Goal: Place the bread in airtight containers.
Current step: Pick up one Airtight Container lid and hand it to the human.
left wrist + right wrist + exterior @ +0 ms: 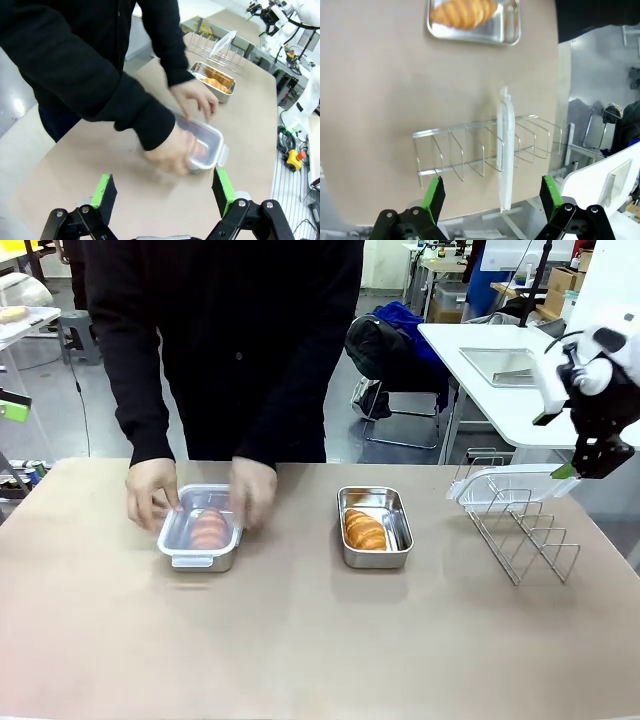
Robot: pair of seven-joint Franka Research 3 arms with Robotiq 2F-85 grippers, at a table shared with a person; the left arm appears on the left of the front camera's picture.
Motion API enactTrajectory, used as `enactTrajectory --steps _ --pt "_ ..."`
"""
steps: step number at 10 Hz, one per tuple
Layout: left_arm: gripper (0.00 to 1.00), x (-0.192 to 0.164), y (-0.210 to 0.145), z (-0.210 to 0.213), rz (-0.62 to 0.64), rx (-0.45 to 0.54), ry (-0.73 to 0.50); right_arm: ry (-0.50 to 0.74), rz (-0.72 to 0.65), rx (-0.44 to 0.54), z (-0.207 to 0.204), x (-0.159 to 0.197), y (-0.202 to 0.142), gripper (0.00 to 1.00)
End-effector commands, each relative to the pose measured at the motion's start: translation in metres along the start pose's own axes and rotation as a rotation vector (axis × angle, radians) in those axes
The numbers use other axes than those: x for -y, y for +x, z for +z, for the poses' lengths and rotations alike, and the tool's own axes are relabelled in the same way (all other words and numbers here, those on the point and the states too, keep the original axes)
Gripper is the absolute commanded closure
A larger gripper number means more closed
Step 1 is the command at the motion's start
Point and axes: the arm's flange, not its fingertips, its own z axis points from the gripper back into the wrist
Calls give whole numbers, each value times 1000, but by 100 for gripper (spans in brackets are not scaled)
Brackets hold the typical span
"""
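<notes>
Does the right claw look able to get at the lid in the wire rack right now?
Probably yes. The right claw hangs open above the lid, which stands on edge in the rack, with nothing between them.

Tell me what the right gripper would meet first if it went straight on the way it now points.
Most likely the clear lid standing on edge in the wire rack: it lies between the open fingers of the right gripper, directly ahead. The rack and table come after, though depth is hard to judge.
</notes>
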Motion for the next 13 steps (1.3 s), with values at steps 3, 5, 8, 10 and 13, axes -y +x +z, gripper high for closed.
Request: enactTrajectory --steps 3,5,8,10,13 --pt "0 2 2 0 -9 6 -6 21 7 -84 -43 17 -3 0" --pt "0 2 2 0 -9 6 -6 38 -14 -120 -73 33 -6 0" --pt "0 2 2 0 -9 6 -6 57 -35 -145 -108 47 -9 0" --pt "0 2 2 0 -9 6 -6 68 -37 -147 -118 51 -13 0" --pt "0 2 2 0 -9 6 -6 69 -55 -133 -110 53 -21 60"
